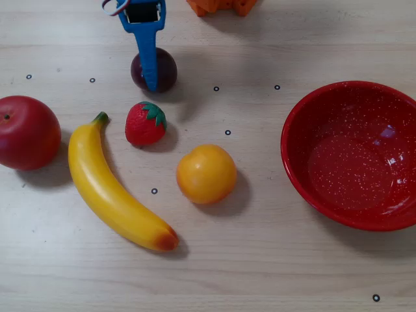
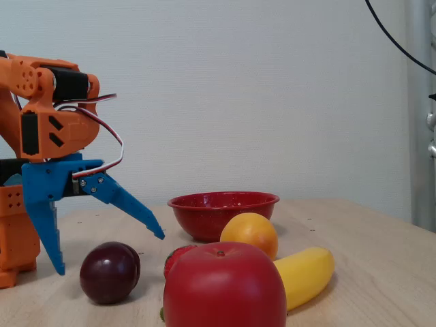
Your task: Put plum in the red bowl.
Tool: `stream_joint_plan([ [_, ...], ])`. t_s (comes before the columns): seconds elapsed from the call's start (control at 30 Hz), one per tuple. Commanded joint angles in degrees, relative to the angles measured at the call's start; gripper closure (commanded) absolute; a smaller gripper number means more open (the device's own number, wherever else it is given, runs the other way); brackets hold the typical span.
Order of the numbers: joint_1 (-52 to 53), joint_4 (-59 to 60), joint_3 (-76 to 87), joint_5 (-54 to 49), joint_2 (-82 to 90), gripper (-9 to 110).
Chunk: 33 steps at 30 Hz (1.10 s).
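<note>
Five pieces of fruit and one bowl are lying on the pale wooden table (image 1: 273, 273): one small glossy dark purple plum (image 1: 166, 69), one red strawberry with green leaves (image 1: 144, 123), one round orange fruit (image 1: 206, 173), one long yellow banana (image 1: 110, 188) and one large bright red apple (image 1: 26, 132). The one wide glossy red bowl with white speckles (image 1: 364, 214) is sitting empty at the right of the overhead view, its far right side running past the frame edge, well apart from every fruit. The plum is resting on the table near the top of that view, left of centre, just above the strawberry. The single blue two-finger gripper (image 2: 109, 254) is hanging over the plum with its fingers spread wide; in the fixed view one fingertip is reaching down at the plum's left and the other is angled out above its right, neither clearly touching. Bare tabletop is lying open between the plum and the bowl and along the near edge.
</note>
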Motion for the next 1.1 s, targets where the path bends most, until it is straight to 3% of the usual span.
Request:
stream_joint_plan([
  [0.0,-1.1,-1.0,-1.8,1.3,0.2,50],
  [1.07,3.9,-7.5,-0.6,-1.6,-5.4,51],
])
